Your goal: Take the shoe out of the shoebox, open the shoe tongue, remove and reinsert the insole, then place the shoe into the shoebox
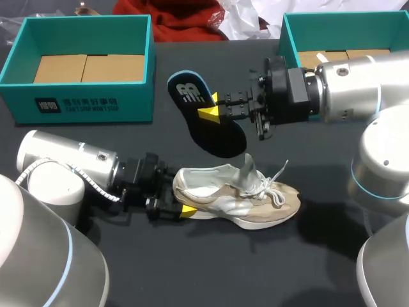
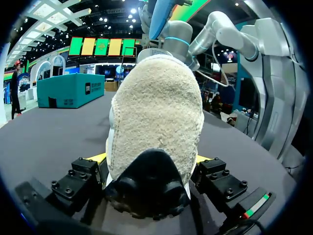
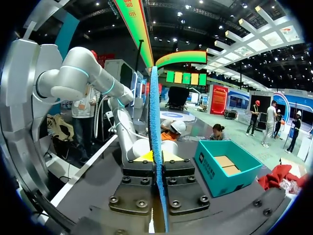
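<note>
Two holds: left end effector point(image 1: 185, 210) clamps beige lace-up sneaker point(image 1: 236, 195) at the heel. Meanwhile black blue-edged insole point(image 1: 220, 137) sits pinched in right end effector point(image 1: 209, 110).

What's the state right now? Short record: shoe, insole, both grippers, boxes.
shoe: on table, outside both boxes, tongue lifted
insole: out of shoe, in right gripper
left gripper: shut on shoe's heel
right gripper: shut on insole
left shoebox: open, no shoe inside
right shoebox: open, partly hidden by right arm
</note>
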